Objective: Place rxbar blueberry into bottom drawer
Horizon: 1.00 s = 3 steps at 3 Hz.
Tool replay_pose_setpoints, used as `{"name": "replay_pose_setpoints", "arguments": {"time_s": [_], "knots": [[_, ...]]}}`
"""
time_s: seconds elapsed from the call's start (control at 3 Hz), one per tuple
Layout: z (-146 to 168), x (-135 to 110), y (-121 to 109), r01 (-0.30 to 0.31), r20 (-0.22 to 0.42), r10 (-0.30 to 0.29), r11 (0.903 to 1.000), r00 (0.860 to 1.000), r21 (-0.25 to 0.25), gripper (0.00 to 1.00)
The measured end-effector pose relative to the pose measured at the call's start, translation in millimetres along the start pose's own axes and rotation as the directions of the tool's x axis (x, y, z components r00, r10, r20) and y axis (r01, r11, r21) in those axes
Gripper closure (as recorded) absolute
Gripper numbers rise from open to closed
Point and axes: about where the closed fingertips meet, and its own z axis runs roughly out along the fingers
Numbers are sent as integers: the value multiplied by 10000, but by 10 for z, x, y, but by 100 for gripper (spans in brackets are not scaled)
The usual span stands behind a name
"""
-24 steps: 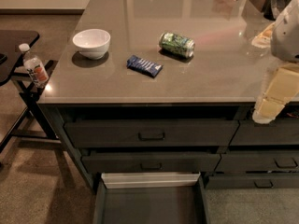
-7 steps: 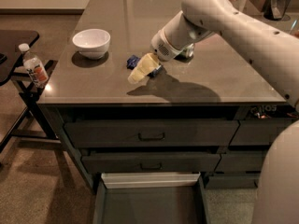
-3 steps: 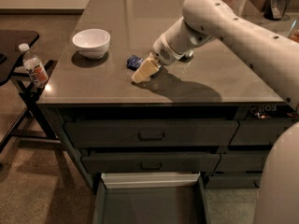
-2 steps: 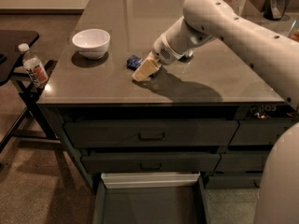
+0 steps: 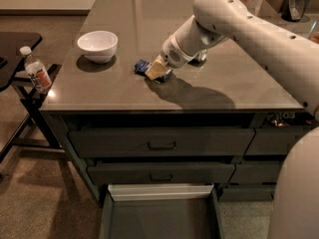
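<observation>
gripper (image 5: 157,70) low on the counter (image 5: 114,88), just right of centre, at the end of the white arm (image 5: 239,24) reaching in from the right. pressed over the middle of the blue snack bar (image 5: 141,66); cannot tell how far open or whether actually gripping it. bar flat on the counter top, left end poking out past the gripper. white bowl (image 5: 97,45) to the left and a bit farther back, apart from the bar. bottom drawer (image 5: 159,220) pulled out near the floor, white back rim showing, nothing seen inside. two shallower handled drawers (image 5: 162,142) above it, closed. bottle (image 5: 36,73) on the side stand (image 5: 20,44) at far left.
</observation>
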Motion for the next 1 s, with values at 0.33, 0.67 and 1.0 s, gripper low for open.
{"name": "replay_pose_setpoints", "arguments": {"time_s": [0.33,0.67,1.0], "knots": [[-11,-7,7,45,-5,-45,10000,10000,-4,100],[-226,53,110,157,168,-157,9999,9997,29,100],[-546,109,299,388,543,-398,9991,9977,196,100]]}}
